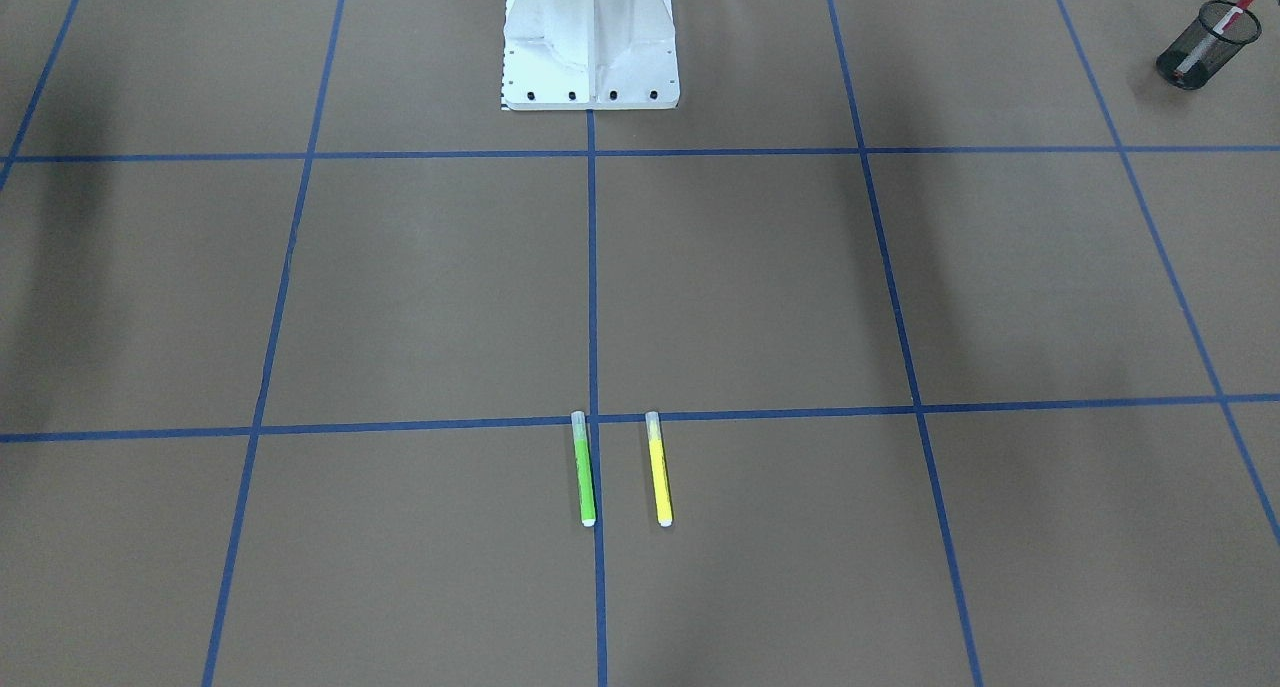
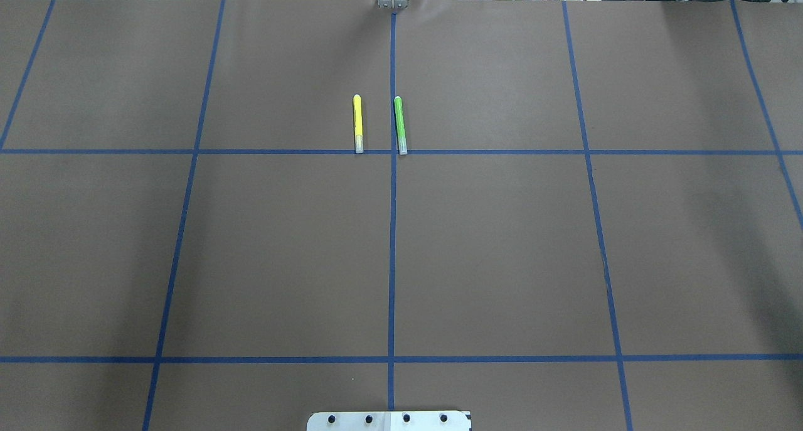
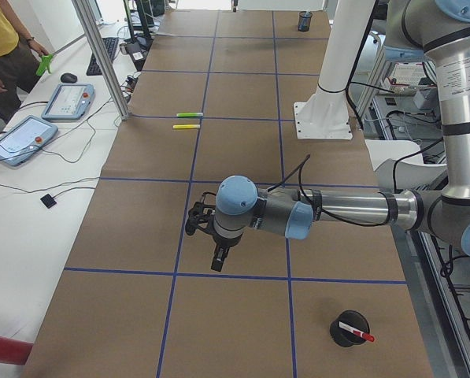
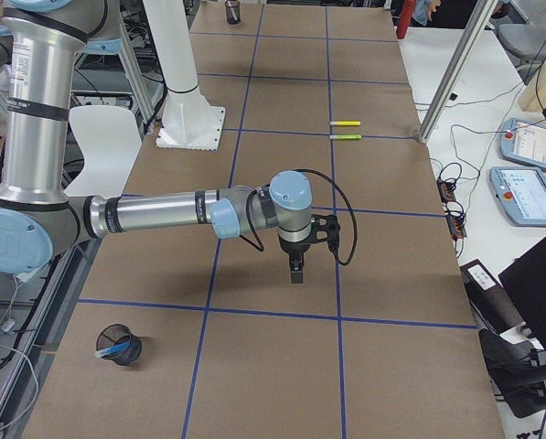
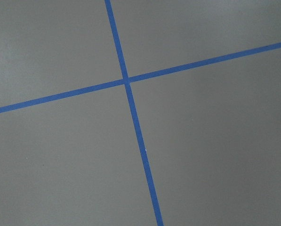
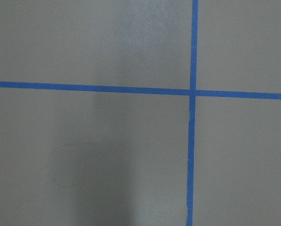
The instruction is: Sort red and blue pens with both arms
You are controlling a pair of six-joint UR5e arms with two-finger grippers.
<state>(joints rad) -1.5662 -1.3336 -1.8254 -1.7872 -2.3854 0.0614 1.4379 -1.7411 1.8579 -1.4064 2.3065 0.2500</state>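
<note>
The red-capped white marker [image 1: 1216,30] stands tilted in a black mesh cup [image 1: 1203,49] on my left side; the exterior left view shows this red marker [image 3: 356,331] in its cup [image 3: 348,327]. The blue highlighter [image 4: 118,348] leans in another black mesh cup [image 4: 122,350] on my right side. My left gripper [image 3: 217,258] hangs over bare table, pointing down. My right gripper [image 4: 295,272] hangs likewise. Both show only in the side views, so I cannot tell whether they are open or shut. The wrist views hold only brown table and blue tape.
A green highlighter [image 2: 399,125] and a yellow highlighter [image 2: 357,123] lie parallel at the table's far middle. The white pedestal [image 1: 590,42] stands at the robot's edge. A person [image 3: 2,47], tablets [image 3: 20,138] and cables sit beyond the far edge.
</note>
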